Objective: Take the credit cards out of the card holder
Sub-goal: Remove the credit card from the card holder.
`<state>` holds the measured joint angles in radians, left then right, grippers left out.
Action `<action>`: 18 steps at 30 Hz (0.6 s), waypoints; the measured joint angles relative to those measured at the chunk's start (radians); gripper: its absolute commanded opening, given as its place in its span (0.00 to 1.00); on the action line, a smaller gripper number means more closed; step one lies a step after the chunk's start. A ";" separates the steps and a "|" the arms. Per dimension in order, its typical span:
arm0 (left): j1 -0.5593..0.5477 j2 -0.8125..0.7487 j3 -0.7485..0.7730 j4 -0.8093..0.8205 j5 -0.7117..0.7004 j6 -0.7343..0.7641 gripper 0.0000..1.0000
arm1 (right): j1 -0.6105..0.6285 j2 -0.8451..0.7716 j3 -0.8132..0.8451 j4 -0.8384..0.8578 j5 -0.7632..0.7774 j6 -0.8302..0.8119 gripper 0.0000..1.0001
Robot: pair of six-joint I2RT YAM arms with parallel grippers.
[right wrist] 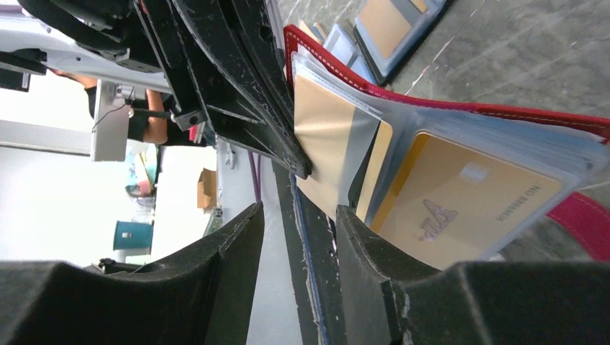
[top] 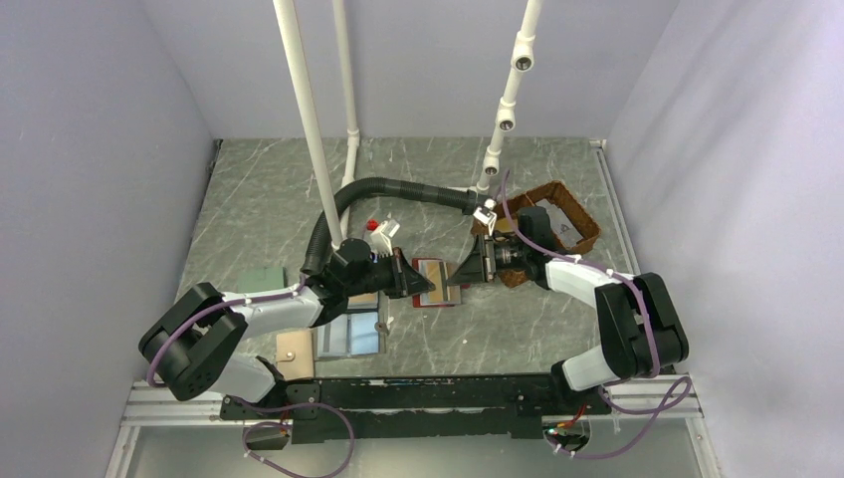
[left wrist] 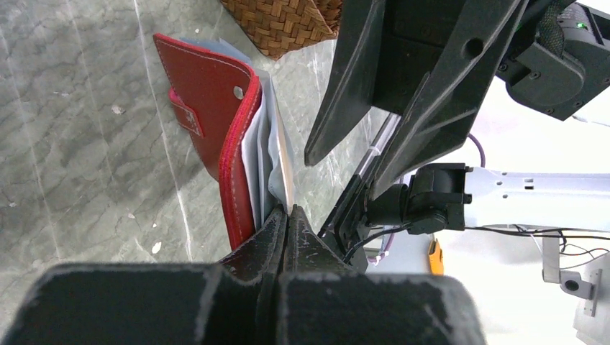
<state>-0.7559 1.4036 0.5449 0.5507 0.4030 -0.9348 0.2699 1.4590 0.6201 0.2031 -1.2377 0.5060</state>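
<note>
Overhead: holder (top: 435, 280) at mid-worktop (top: 259, 199), red rim around a tan and grey middle. Sits between left tool (top: 416, 282), in from the left, and right tool (top: 464, 270), in from the right, both tips at its edges. Wicker basket (top: 563, 213) just behind the right tool, towards the far right corner; dark-framed blue wallet (top: 350, 337) by the left arm, nearer the front edge, apart from the holder. Left wrist: left tool fully closed, fingertips pressed together on the lower edge of the holder's pale inner leaves. Grips nothing else. Red cover with its tab (left wrist: 188, 113) on edge just left of the fingertips, leaves fanned out to its right. Right tool close above, black, tips aimed down at the leaves; basket corner at the top. Right wrist: right tool partly open, fingers apart, nothing clamped between them. Hangs with its gap in line with the near edge of a clear leaf. Cards (right wrist: 460, 208) tan-orange, tucked in the holder's clear sleeves: one with printed letters facing the lens, another under the left tool's fingertip. Red rim along the top and right of the sleeves; blue wallet blurred on the worktop beyond.
</note>
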 measured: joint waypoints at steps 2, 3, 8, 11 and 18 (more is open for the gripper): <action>0.002 0.000 -0.002 0.002 0.001 -0.003 0.00 | -0.014 0.000 0.013 -0.015 -0.005 -0.005 0.43; 0.003 0.000 -0.002 0.002 0.001 -0.003 0.00 | -0.025 0.000 0.023 -0.024 -0.008 -0.010 0.43; 0.017 0.000 -0.002 0.011 0.013 -0.006 0.00 | -0.089 -0.001 0.043 -0.044 -0.021 -0.045 0.43; 0.022 0.000 -0.002 0.023 0.028 -0.007 0.00 | -0.092 -0.001 0.043 -0.045 -0.022 -0.047 0.43; 0.023 0.011 0.000 0.084 0.074 -0.022 0.00 | -0.066 0.002 0.043 -0.044 -0.024 -0.035 0.43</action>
<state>-0.7334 1.4151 0.5446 0.6350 0.4774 -0.9565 0.2043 1.4609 0.6628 0.1593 -1.2621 0.4709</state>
